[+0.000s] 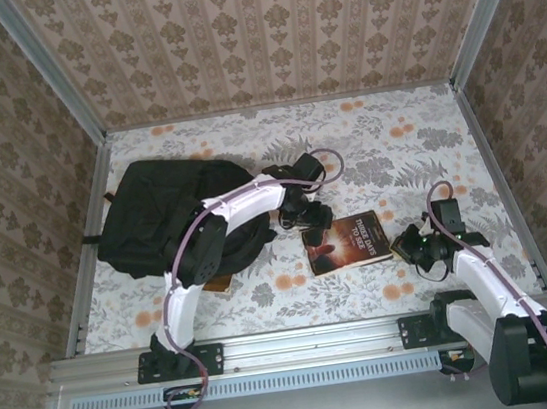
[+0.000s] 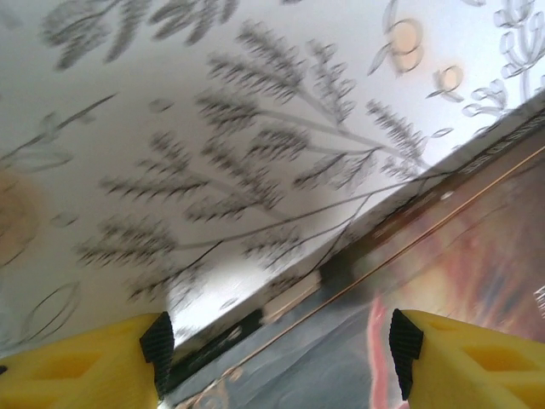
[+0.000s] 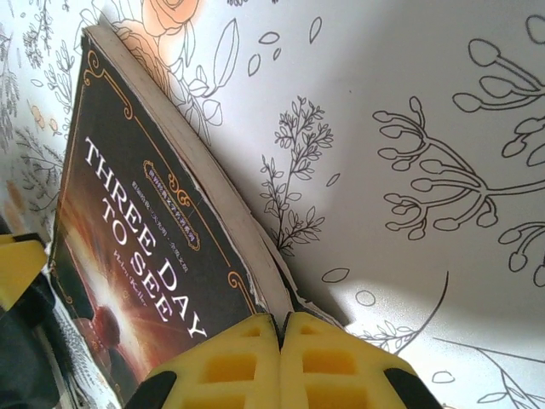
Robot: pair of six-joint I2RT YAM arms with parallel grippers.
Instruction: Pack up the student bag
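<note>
Floral desk (image 1: 397, 148), bag (image 1: 154, 215) at left. My left gripper (image 2: 277, 341) hangs wide over the book (image 1: 347, 242); right gripper (image 3: 280, 328) pinched closed.

The whole table (image 1: 396, 138) is looked down on steeply from above and behind the arm bases (image 1: 188, 360), while the book (image 1: 347, 243) near its middle, shared by all views, is seen very closely and low from the left and right wrists.

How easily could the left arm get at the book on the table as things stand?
Probably easily: the left gripper hangs open over the book's left end, with nothing between them. The right gripper sits shut by its opposite edge.
</note>
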